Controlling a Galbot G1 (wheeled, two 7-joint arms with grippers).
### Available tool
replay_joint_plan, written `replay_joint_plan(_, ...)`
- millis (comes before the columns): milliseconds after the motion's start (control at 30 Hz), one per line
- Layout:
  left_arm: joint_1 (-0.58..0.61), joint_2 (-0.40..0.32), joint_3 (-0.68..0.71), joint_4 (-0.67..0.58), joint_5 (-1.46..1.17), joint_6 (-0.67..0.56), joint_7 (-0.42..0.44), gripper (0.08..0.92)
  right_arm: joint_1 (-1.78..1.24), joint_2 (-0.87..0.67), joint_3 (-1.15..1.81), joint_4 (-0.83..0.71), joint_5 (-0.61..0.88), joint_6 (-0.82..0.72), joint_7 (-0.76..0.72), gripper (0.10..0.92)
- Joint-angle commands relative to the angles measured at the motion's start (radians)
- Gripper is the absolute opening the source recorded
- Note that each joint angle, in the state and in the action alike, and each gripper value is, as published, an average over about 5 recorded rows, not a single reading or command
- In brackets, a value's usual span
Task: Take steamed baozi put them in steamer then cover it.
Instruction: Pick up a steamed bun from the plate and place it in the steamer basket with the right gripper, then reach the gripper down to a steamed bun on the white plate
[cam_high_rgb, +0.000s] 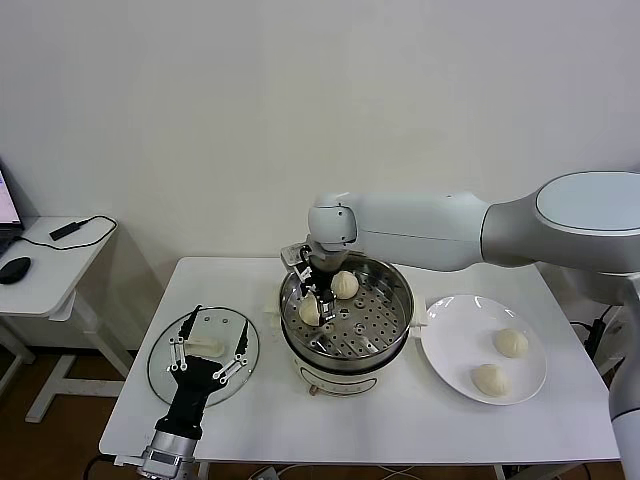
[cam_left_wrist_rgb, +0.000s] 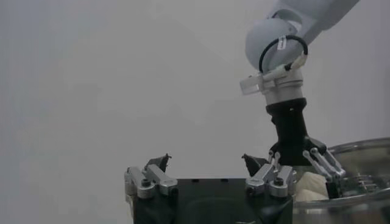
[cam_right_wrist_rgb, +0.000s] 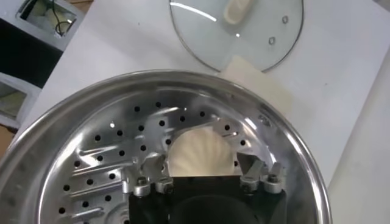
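Note:
The steamer (cam_high_rgb: 397, 322) stands mid-table on its white base. One baozi (cam_high_rgb: 345, 284) lies at the back of its perforated tray. My right gripper (cam_high_rgb: 313, 298) reaches down inside at the pot's left side, open, with a second baozi (cam_high_rgb: 308, 312) resting on the tray between its fingers. The right wrist view shows that baozi (cam_right_wrist_rgb: 201, 149) between the spread fingers (cam_right_wrist_rgb: 148, 173), inside the steamer (cam_right_wrist_rgb: 73, 115). Two more baozi (cam_high_rgb: 511, 343) (cam_high_rgb: 490, 379) lie on the white plate (cam_high_rgb: 450, 330). My left gripper (cam_high_rgb: 212, 340) is open and empty above the glass lid (cam_high_rgb: 165, 370).
The lid with its white handle also shows in the right wrist view (cam_right_wrist_rgb: 244, 30), flat on the table left of the pot. A side table (cam_high_rgb: 40, 270) with a mouse and cable stands at far left. The left wrist view shows the right gripper (cam_left_wrist_rgb: 304, 164) at the pot.

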Motion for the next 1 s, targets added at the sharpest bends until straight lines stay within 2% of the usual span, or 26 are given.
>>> replay_joint_plan(33, 0.000, 0.000, 0.002, 0.001, 0.001, 0.002, 0.000, 0.823, 0.043, -0.154, 0.078, 0.113, -0.055, 0.021, -0.074, 0.822)
replay_joint_plan(267, -0.003, -0.001, 0.014, -0.002, 0.006, 0.005, 0.000, 0.823, 0.173, -0.459, 0.170, 0.189, -0.184, 0.200, -0.312, 0.823)
replay_joint_plan(467, -0.001, -0.001, 0.017, 0.003, 0.012, 0.003, 0.001, 0.823, 0.177, -0.686, 0.172, 0.181, -0.288, 0.356, -0.435, 0.823)
replay_joint_plan(700, 0.003, -0.002, 0.017, 0.004, 0.015, 0.000, 0.001, 0.823, 0.032, -0.854, 0.109, 0.135, -0.403, 0.443, -0.395, 0.823)
replay_joint_plan(1000, -0.001, -0.003, 0.019, 0.014, 0.017, 0.002, 0.000, 0.823, -0.241, -0.896, 0.156, 0.128, -0.452, 0.452, -0.248, 0.823)
